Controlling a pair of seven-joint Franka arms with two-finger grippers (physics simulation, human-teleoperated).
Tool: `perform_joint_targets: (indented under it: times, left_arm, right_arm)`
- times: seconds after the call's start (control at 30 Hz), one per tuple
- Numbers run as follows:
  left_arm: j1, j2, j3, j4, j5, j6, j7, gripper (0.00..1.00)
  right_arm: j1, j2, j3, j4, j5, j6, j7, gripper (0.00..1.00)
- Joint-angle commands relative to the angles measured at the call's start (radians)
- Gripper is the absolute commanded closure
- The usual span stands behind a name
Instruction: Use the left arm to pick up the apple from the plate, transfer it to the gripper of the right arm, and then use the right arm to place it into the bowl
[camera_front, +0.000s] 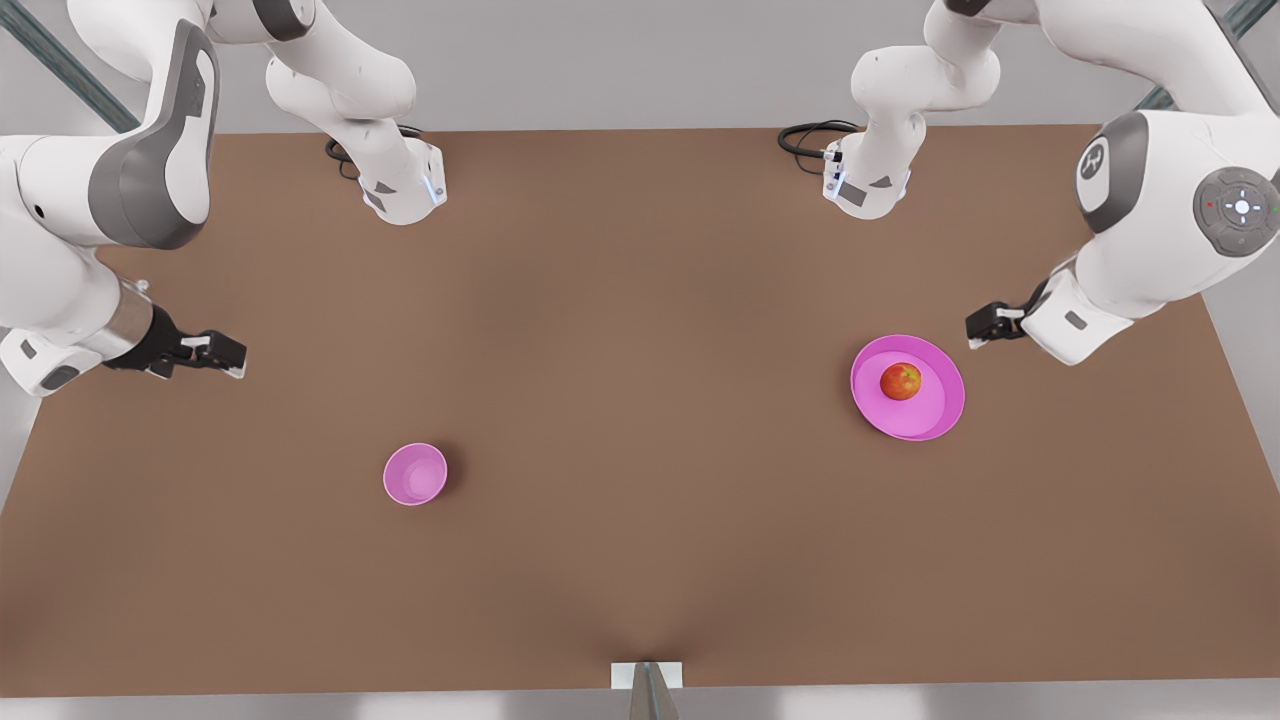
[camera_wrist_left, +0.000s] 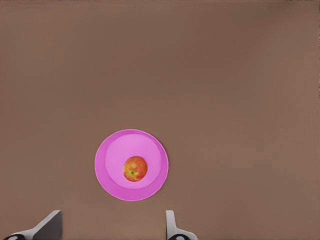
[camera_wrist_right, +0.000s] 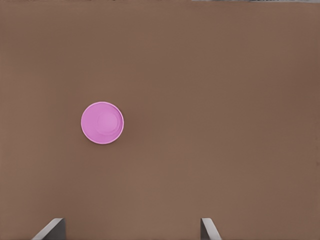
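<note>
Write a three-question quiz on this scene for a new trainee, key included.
1. True or false: the apple lies in the bowl.
2. Which gripper is nearer the plate: A) left gripper, B) right gripper?
3. Fill in: the fingers of both grippers are spread ____.

Key
1. False; it lies on the plate, and the bowl is empty.
2. A; it hangs beside the plate at the front view's right, while the right gripper is near the bowl.
3. Open; neither holds anything.
</note>
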Motion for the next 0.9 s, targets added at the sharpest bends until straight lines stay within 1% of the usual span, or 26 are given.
perform_joint_targets:
  times: [0.0,0.03,0.07,0.13,0.17,0.23,0.33,0.37,0.4,0.57,0.67,0.77,0.87]
  left_arm:
    - [0.001,0.006,0.000,0.000,-0.002,0.042,0.056,0.00]
    - [0.000,0.024,0.000,0.000,-0.003,0.062,0.055,0.00]
    - [-0.002,0.006,0.000,-0.050,-0.005,0.106,0.053,0.00]
    - [-0.002,-0.085,0.003,-0.313,-0.006,0.331,0.045,0.00]
    - [-0.002,-0.091,0.021,-0.417,-0.009,0.459,0.042,0.00]
    - [-0.004,-0.082,0.026,-0.527,-0.015,0.609,0.036,0.00]
    - [-0.002,-0.068,0.041,-0.654,-0.017,0.746,0.036,0.00]
    - [0.001,-0.070,0.044,-0.740,-0.017,0.858,0.036,0.00]
    - [0.001,-0.063,0.050,-0.789,-0.017,0.925,0.036,0.00]
    - [0.001,-0.036,0.076,-0.889,-0.017,1.022,0.041,0.00]
    - [0.001,-0.030,0.078,-0.981,-0.017,1.148,0.042,0.00]
    - [0.003,-0.013,0.079,-1.015,-0.017,1.158,0.042,0.00]
    - [0.003,0.047,0.079,-1.017,-0.017,1.172,0.042,0.00]
  right_arm:
    - [0.001,0.000,0.000,0.000,0.000,0.022,-0.009,0.00]
    - [0.001,-0.001,0.000,0.000,0.000,0.022,-0.009,0.00]
    - [0.001,0.000,0.000,0.000,0.000,0.022,-0.009,0.00]
    - [0.000,-0.001,0.000,0.000,0.000,0.022,-0.009,0.00]
    - [0.001,0.000,0.000,0.000,0.000,0.022,-0.009,0.00]
    - [0.003,-0.001,0.000,0.000,0.000,0.022,-0.007,0.00]
    - [0.001,0.000,0.000,0.000,0.000,0.023,-0.021,0.00]
    - [0.001,0.000,0.000,0.000,0.000,0.025,-0.021,0.00]
    - [0.001,0.000,0.000,0.000,0.000,0.025,-0.021,0.00]
    - [0.001,0.000,0.000,0.000,0.000,0.025,-0.018,0.00]
    - [0.001,0.000,0.000,0.000,0.000,0.025,-0.020,0.00]
    - [0.000,0.000,0.000,0.000,0.000,0.025,-0.021,0.00]
    - [0.000,0.000,0.000,0.000,0.000,0.025,-0.021,0.00]
